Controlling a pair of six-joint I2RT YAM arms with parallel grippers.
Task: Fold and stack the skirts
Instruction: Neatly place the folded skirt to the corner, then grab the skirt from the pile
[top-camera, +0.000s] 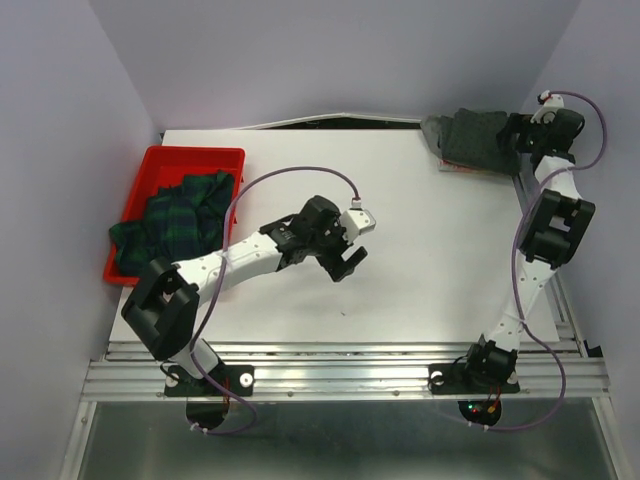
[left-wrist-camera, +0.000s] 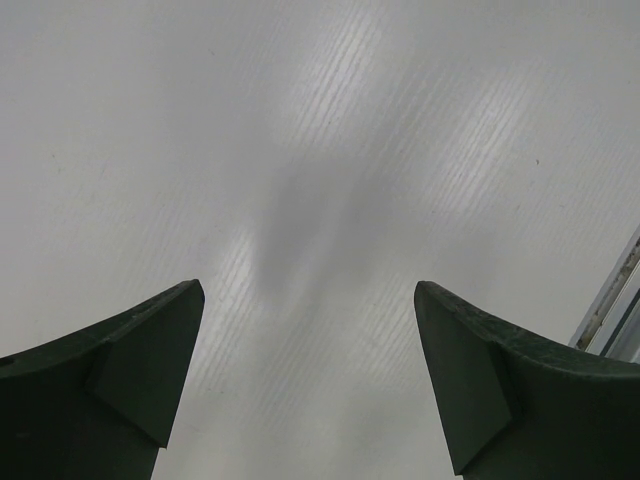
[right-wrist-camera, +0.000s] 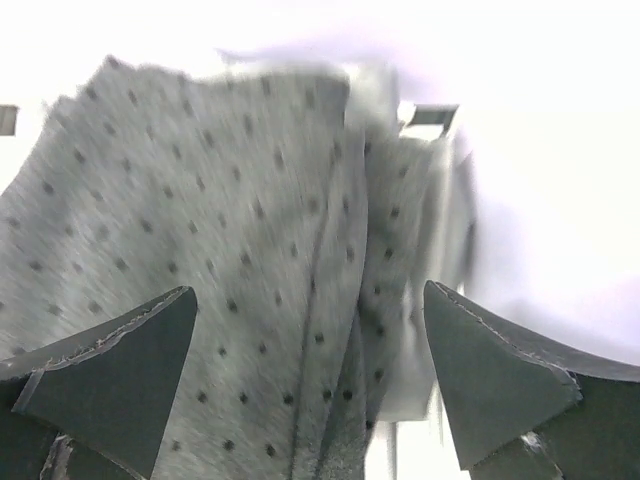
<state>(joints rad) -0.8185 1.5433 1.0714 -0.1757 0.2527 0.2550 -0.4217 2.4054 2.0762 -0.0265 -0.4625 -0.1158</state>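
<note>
Left pincer (left-wrist-camera: 310, 290) gapes wide, empty, above the counter (left-wrist-camera: 320, 120). Right pincer (right-wrist-camera: 308, 292) spreads wide over the dotted charcoal skirt (right-wrist-camera: 200, 200) at the counter's far right corner, gripping nothing.

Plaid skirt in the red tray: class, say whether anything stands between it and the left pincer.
No loose object shows on the table between the open left pincer and the plaid skirt. Only the right wall of the red tray lies on that line.
</note>
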